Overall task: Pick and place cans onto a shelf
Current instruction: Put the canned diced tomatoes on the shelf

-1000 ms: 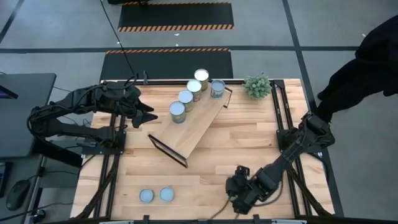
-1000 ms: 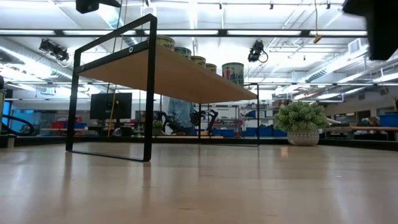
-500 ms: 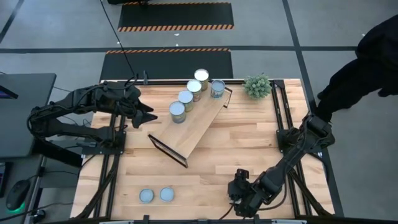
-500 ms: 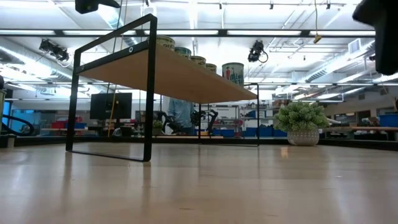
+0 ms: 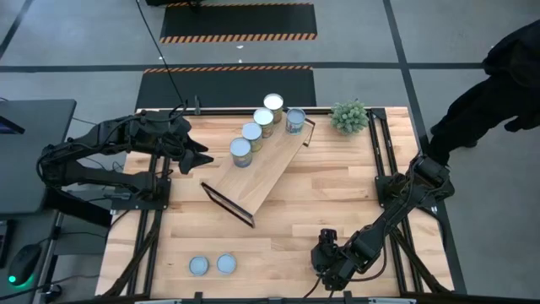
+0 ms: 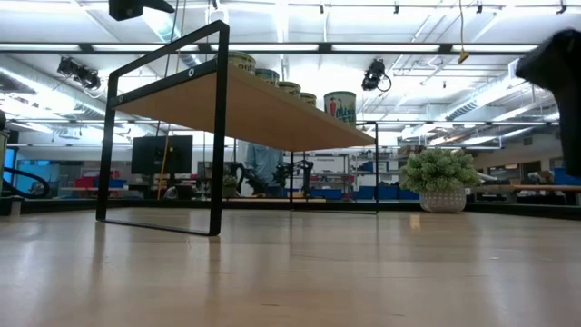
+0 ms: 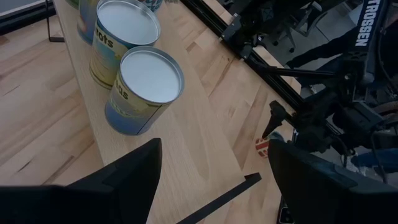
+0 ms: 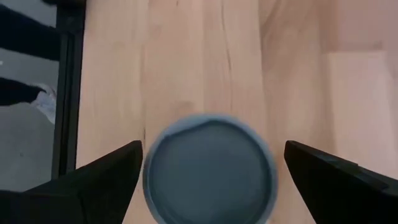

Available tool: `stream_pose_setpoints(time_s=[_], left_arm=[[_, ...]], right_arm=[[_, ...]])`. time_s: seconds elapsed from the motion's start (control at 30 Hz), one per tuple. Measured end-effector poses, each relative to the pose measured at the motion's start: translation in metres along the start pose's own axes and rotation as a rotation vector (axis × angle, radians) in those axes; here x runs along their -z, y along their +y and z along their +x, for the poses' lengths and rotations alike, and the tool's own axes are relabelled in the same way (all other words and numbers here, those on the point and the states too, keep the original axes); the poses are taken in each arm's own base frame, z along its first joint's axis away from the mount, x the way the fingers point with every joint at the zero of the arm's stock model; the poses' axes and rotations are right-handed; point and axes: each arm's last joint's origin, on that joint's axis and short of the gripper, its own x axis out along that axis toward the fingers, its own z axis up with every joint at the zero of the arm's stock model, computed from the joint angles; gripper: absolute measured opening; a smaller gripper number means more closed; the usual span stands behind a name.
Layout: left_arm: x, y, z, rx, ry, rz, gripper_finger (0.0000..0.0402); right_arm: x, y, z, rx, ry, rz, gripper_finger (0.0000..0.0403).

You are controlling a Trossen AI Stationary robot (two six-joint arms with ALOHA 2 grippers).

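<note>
- Light-wood butcher-block counter (image 5: 337,203) carrying long light-wood shelf board with thin black metal end frames (image 5: 270,173), set diagonally from near-left to far-right.
- Five small cylindrical metal cans with silver-white tops on the far part of the shelf: nearest-left can (image 5: 240,152), next can (image 5: 252,135), third can (image 5: 263,121), far can (image 5: 273,105), bluish-sided can (image 5: 294,120) just right of the row.
- Near half of shelf board bare.
- Two more silver-topped cans on the counter at near-left, just beside each other: left one (image 5: 198,267), right one (image 5: 226,264), well apart from the shelf.
- Left gripper (image 5: 201,157) at far-left of counter, just left of the shelf's nearest-left can, fingers spread apart, pinching nothing; left wrist view: yellow-and-blue labelled can (image 7: 144,90) ahead between the dark fingers (image 7: 130,171), not touching.
- Right gripper (image 5: 331,263) low at near-right edge of counter, fingers spread wide; right wrist view: round grey-topped can (image 8: 210,168) directly below, between the fingers (image 8: 106,174), gap visible on both sides, not gripped.
- Low view: shelf (image 6: 245,104) seen from below, cans lined on top, blue-green labelled can (image 6: 340,106) at right end.
- Small green potted plant (image 5: 348,116) at far-right corner of counter, right of the shelf.
- Person in dark clothing (image 5: 498,76) standing beyond the counter's right side.
</note>
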Motion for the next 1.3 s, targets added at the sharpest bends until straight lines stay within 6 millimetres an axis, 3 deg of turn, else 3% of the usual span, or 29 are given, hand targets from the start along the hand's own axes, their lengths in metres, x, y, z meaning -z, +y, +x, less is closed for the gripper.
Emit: stream_pose_setpoints(time_s=[0.17, 0.47, 0.67, 0.93, 1.3], left_arm=[[0.0, 0.0, 0.0, 0.0, 0.0, 0.0, 0.0299], [0.0, 0.0, 0.0, -0.007, -0.004, 0.001, 0.0299], [0.0, 0.001, 0.0, -0.017, -0.012, 0.001, 0.0299], [-0.001, 0.001, 0.0, -0.045, -0.033, 0.0, 0.0299], [-0.001, 0.002, 0.0, -0.058, -0.041, 0.044, 0.0299]], right_arm=[[0.009, -0.005, 0.006, 0.002, 0.037, -0.008, 0.0386], [0.001, -0.012, 0.009, 0.011, 0.029, -0.015, 0.0294], [-0.008, -0.026, 0.001, 0.042, 0.037, -0.021, 0.0292], [-0.034, -0.067, -0.039, 0.085, -0.003, -0.09, 0.0292], [-0.071, -0.149, -0.078, 0.044, -0.036, -0.095, 0.0292]])
